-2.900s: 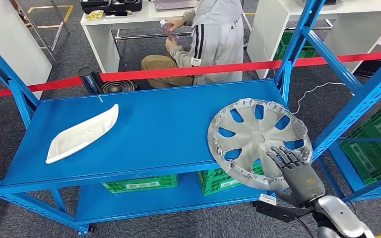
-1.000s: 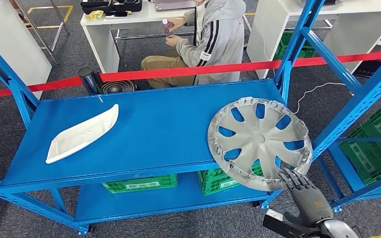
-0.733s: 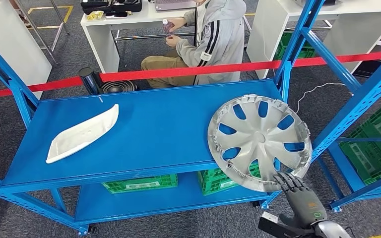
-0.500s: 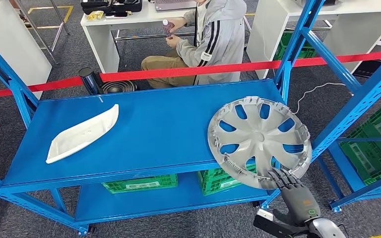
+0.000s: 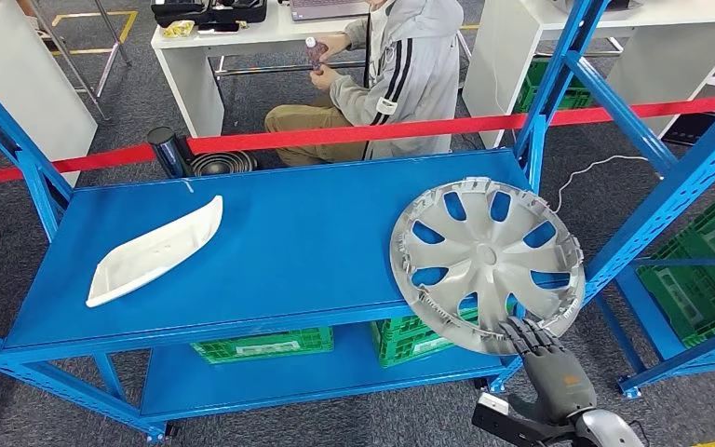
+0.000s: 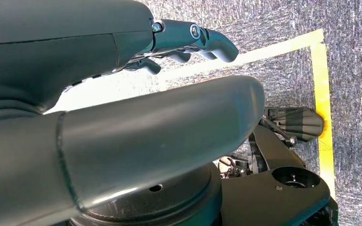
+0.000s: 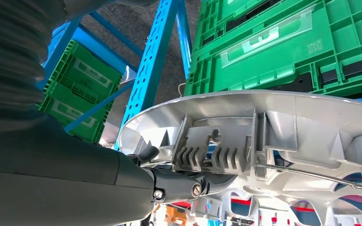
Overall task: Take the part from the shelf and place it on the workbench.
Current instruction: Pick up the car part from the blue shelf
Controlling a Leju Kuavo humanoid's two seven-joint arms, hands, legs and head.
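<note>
A silver hubcap [image 5: 486, 265] lies inner side up at the right end of the blue shelf [image 5: 289, 233], its near edge overhanging the shelf's front. My right hand [image 5: 545, 363] comes up from below and grips that near rim, fingers [image 5: 521, 333] laid over the edge. In the right wrist view the fingers [image 7: 179, 186] press against the hubcap [image 7: 287, 127] by a ribbed clip. My left hand [image 6: 122, 94] hangs over the carpet floor, fingers apart and holding nothing.
A white curved part [image 5: 154, 251] lies at the shelf's left end. Blue uprights [image 5: 652, 205] flank the hubcap on the right. Green crates [image 5: 261, 345] sit under the shelf, another [image 5: 708, 279] to the right. Behind red barrier tape [image 5: 335, 135] a person [image 5: 400, 74] sits at a white table.
My right hand slid back from the hubcap's face to its near rim and drifted left. The hubcap has turned in place, its spokes rotating, and lifted a little.
</note>
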